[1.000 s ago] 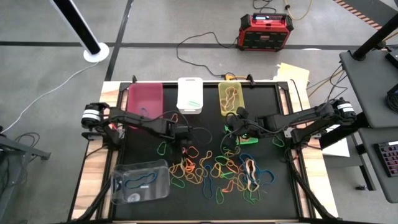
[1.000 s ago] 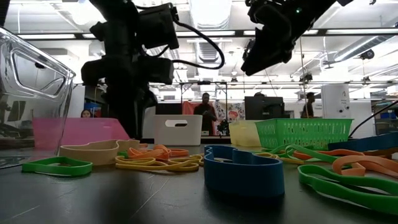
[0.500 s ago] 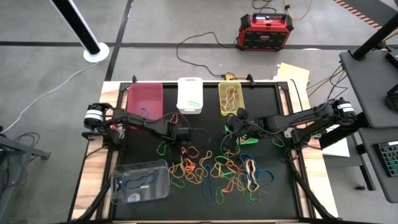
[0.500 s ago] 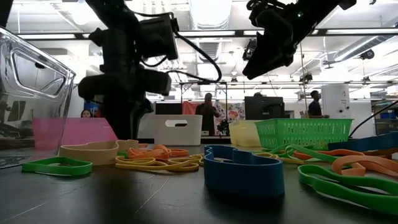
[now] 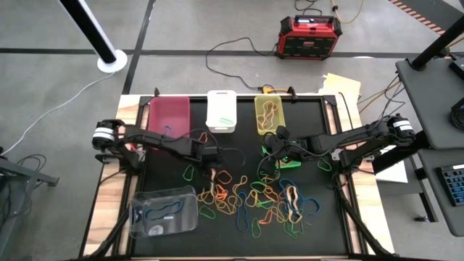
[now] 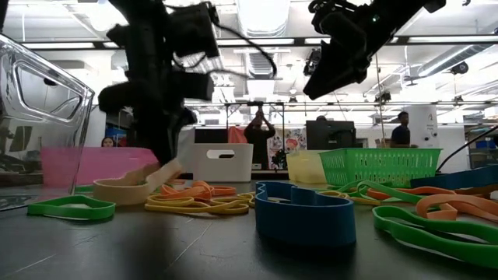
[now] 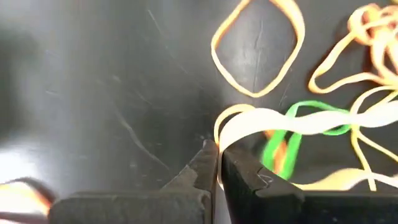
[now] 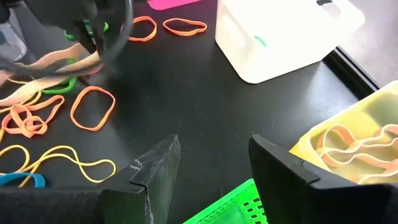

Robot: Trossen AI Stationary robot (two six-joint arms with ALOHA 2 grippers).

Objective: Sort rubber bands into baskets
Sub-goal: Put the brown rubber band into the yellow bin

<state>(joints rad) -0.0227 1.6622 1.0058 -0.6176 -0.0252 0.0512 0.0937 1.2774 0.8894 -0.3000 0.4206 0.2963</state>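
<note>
Left wrist view — left claw pinching cream rubber band

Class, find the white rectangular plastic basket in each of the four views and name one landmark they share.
High view: top centre.
Low view: middle distance, centre.
Left wrist view: not in it.
Right wrist view: upper right.
Shared landmark: translucent yellow-green basket beside it.

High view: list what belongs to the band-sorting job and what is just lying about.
Job: rubber bands; pink basket; white basket; yellow basket; green basket; clear basket.
Lying about: red-black box; white cable; papers.
</note>
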